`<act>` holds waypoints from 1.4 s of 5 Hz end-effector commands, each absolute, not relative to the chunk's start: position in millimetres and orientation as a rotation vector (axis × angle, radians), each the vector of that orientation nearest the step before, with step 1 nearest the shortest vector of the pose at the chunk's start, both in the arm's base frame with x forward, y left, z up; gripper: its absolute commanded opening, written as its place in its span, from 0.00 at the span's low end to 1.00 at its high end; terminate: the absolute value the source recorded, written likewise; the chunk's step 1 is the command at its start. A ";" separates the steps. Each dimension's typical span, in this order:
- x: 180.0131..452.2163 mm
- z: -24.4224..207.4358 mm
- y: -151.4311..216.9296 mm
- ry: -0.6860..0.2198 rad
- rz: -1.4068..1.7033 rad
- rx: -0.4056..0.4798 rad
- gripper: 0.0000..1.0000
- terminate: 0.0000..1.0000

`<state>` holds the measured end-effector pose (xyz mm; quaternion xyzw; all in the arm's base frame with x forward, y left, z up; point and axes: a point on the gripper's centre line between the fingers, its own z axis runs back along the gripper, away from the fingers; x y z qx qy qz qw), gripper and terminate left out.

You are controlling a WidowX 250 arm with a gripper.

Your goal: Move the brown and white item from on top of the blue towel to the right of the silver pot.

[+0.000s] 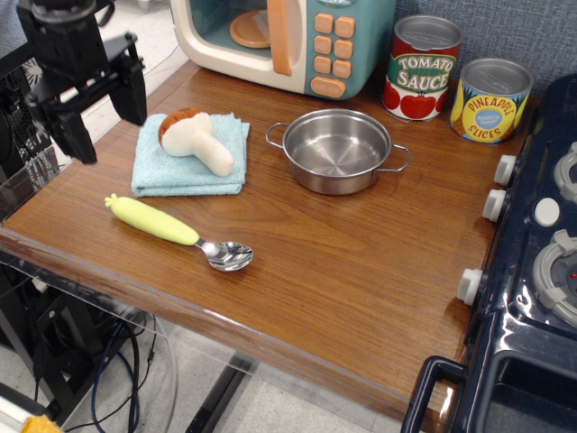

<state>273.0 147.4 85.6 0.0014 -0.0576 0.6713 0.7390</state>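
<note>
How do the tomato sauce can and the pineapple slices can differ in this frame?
The tomato sauce can has a green, white and red label; the pineapple slices can is mostly yellow with a blue patch. The tomato sauce can looks taller and stands further left, nearer the toy microwave. Both stand upright on the table, behind the silver pot, with plain metal tops.

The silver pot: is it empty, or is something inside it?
Empty. The silver pot stands upright on the table, and its bare, shiny bottom shows all round, with nothing lying in it.
</note>
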 end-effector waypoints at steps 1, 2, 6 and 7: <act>306.3 85.6 139.2 -0.081 1.377 -0.029 1.00 0.00; 326.2 82.0 128.4 -0.081 1.307 -0.033 1.00 0.00; 353.3 52.0 110.3 -0.088 1.168 0.025 1.00 0.00; 356.8 42.7 109.6 -0.065 1.153 0.060 0.00 0.00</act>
